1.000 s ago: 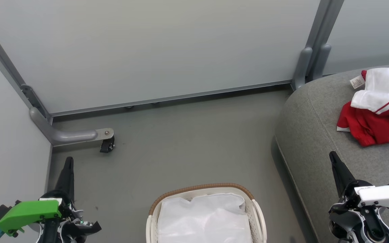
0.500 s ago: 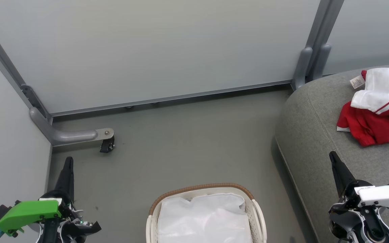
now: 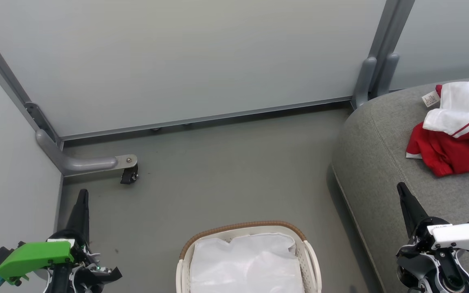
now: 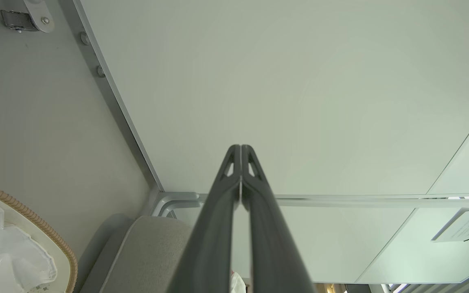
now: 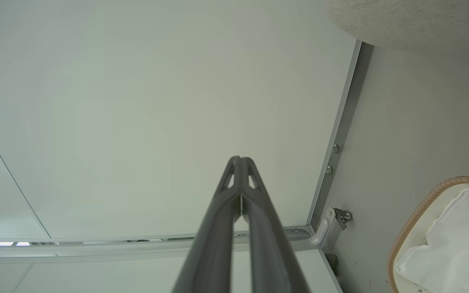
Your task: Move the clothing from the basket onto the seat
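Note:
The clothing [image 3: 456,132], red fabric with a white panel and white stripes, lies bunched on the grey seat [image 3: 381,162] at the right of the head view. At the bottom centre stands the basket [image 3: 242,228], white with a brown woven rim; inside it only its white liner [image 3: 246,264] shows. My left gripper [image 3: 82,195] is shut at the lower left over the floor, holding nothing. At the lower right my right gripper [image 3: 401,188] is shut too, empty, over the seat's front part. Both wrist views show shut fingers [image 4: 240,162] [image 5: 239,171] pointing at the pale wall.
A pale partition wall [image 3: 185,61] closes the back, another panel the left. A grey metal foot with a black caster [image 3: 128,175] juts onto the floor at the left. A grey post [image 3: 375,69] stands by the seat's back corner. Grey floor [image 3: 226,179] lies between basket and wall.

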### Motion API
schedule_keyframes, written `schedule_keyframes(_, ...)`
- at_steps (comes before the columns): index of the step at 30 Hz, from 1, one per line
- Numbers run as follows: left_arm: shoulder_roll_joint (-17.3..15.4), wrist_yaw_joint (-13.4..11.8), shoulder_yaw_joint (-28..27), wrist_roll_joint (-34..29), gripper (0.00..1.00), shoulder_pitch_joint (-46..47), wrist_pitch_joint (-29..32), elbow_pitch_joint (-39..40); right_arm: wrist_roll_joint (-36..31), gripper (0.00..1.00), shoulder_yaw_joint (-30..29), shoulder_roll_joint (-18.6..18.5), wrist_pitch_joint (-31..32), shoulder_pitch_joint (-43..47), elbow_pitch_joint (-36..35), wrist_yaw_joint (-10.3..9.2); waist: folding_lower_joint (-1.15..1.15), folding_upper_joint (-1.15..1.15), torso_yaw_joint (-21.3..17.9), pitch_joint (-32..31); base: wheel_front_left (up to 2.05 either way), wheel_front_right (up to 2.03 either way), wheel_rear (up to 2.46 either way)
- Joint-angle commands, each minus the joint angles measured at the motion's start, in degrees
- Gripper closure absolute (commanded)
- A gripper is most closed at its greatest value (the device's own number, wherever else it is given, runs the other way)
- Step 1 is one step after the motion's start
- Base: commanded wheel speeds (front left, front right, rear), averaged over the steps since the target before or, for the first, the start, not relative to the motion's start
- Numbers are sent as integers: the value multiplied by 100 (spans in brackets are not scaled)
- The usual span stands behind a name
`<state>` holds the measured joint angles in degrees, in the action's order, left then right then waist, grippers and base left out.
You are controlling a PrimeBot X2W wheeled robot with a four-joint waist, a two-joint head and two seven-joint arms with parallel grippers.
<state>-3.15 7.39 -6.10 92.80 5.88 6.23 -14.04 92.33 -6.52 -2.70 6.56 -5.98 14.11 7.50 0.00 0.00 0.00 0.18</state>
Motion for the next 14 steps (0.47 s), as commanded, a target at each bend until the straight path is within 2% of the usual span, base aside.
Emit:
schedule_keyframes(1,-8,28,-26,-13,100,65,17,2,18,100,-8,-34,15,-45,-17,-2,0,0,0,0,0,0,0)
schedule_keyframes(14,-3,28,-33,-22,100,66,14,0,18,100,-8,-34,15,-45,-17,-3,0,0,0,0,0,0,0)
